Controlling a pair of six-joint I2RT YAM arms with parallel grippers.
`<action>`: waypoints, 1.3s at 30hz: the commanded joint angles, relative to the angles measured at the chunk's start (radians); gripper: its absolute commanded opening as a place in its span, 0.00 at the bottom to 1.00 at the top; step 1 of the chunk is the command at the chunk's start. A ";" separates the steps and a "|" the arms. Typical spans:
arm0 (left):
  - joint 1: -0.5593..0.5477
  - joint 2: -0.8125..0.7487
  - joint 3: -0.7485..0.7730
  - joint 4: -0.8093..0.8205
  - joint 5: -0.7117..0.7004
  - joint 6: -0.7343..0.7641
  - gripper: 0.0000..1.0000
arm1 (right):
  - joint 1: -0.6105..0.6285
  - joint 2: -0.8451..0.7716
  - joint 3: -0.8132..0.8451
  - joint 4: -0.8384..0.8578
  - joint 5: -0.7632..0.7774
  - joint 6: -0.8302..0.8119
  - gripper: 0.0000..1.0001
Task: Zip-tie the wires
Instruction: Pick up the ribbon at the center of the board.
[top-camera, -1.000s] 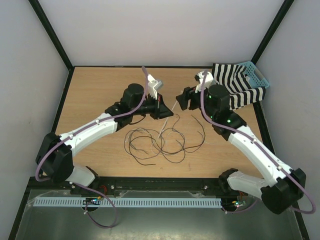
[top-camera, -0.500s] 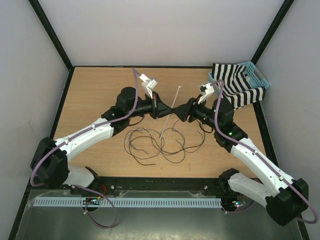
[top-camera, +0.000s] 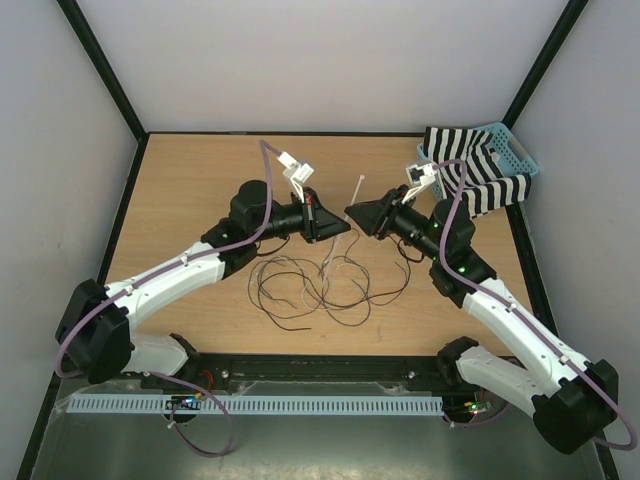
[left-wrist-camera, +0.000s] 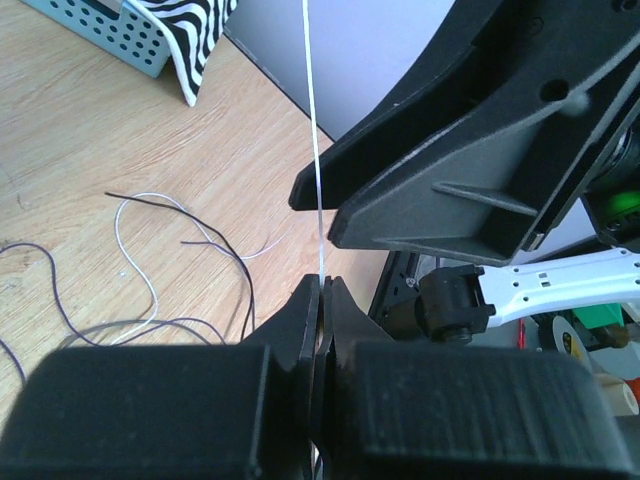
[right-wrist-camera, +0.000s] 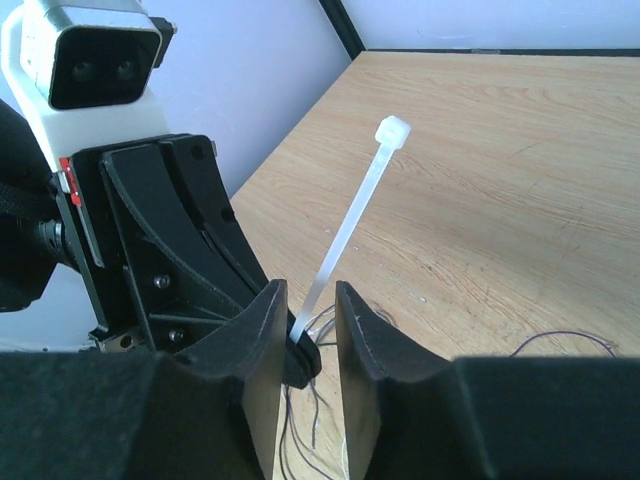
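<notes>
Main risk: the zip tie (right-wrist-camera: 350, 225) is thin and floppy, and the right end effector (right-wrist-camera: 305, 300) straddles it off-centre, with the strip closer to one finger. If the jaws pinch from here, they could bend it sideways or pull it out of the left grip. The two end effectors are also nearly nose to nose, so a collision looks possible. The left end effector (left-wrist-camera: 322, 285) is pressed together, pinching the zip tie near its middle, and the strip stands up from it, head end on top. The right jaws are spread, one on each side of the strip, just above the left tips, with no clear contact. The wires (top-camera: 320, 285) lie loose on the tabletop (top-camera: 190, 180), below both end effectors and not yet bundled.
</notes>
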 joint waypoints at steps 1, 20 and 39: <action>-0.017 -0.033 -0.008 0.060 0.016 -0.004 0.00 | -0.002 0.009 -0.006 0.071 0.004 0.030 0.33; 0.039 -0.160 -0.080 -0.035 -0.130 0.152 0.71 | 0.004 -0.019 0.082 -0.194 0.188 -0.256 0.00; 0.029 -0.075 0.076 -0.131 -0.356 0.130 0.54 | 0.351 0.145 0.199 -0.358 0.833 -0.458 0.00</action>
